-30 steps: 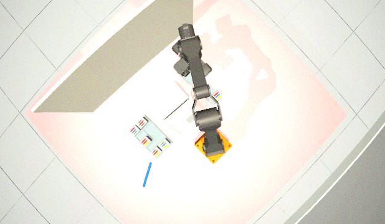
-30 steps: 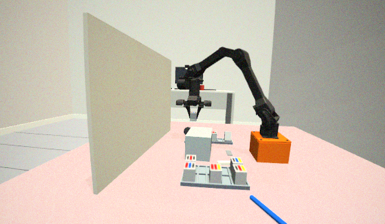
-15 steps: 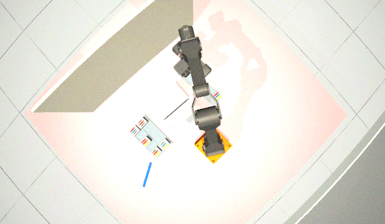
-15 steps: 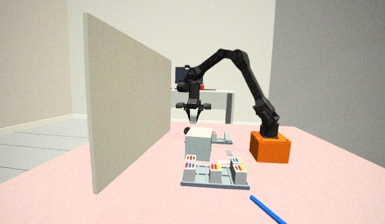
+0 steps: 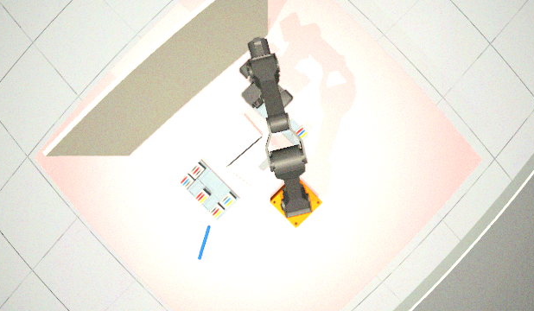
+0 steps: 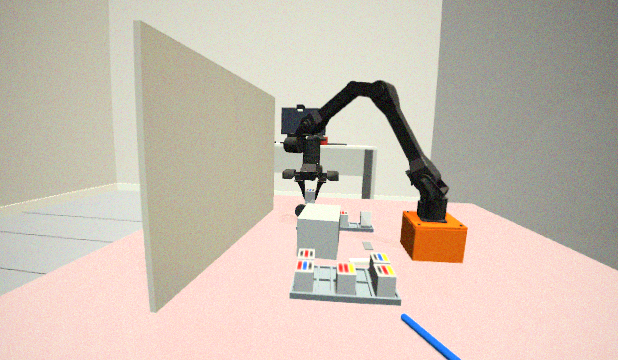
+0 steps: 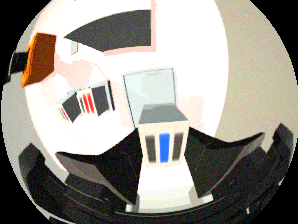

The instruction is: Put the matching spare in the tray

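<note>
My gripper (image 6: 311,194) (image 7: 160,126) is shut on a small white spare block (image 7: 164,144) (image 6: 310,190) whose label shows a blue stripe between two dark ones. It hangs in the air behind the grey mounted unit (image 6: 318,230), next to the tall beige panel (image 6: 199,165) (image 5: 155,86). In the wrist view a pale blue-grey tray (image 7: 150,88) lies right below the held spare. A grey rack (image 6: 344,295) (image 5: 211,183) with several striped spares stands in front of the unit.
A second small rack (image 6: 357,226) (image 5: 301,131) with blocks stands behind the unit. A blue stick (image 6: 429,337) (image 5: 204,242) lies near the front. A small grey chip (image 6: 368,245) lies on the pink table.
</note>
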`<state>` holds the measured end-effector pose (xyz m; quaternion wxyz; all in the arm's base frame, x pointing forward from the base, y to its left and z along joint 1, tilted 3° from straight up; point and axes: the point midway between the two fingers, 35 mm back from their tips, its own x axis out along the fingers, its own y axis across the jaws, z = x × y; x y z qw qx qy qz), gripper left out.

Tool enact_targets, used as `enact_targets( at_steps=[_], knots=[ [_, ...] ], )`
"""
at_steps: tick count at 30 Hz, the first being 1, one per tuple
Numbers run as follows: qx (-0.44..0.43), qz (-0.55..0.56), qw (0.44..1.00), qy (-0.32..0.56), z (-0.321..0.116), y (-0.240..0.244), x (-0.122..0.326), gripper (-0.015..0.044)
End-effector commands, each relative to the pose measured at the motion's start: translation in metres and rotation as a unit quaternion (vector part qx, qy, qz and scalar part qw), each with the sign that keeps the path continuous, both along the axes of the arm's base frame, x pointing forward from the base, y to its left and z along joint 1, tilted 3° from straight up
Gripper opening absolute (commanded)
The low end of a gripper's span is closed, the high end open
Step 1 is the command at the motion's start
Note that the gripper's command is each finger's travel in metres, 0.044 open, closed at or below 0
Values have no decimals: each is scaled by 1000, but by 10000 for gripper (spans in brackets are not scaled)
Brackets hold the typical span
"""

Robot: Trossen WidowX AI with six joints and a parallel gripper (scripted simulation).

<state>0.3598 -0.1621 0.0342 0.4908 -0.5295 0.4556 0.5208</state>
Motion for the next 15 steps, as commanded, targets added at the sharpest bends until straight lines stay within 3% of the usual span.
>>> enact_targets(
  at_steps=[1,15],
  knots=[
    [3,-2,1000,1,-6,1,0,0],
    [3,-2,1000,1,-21,2,-1,0]
  ],
)
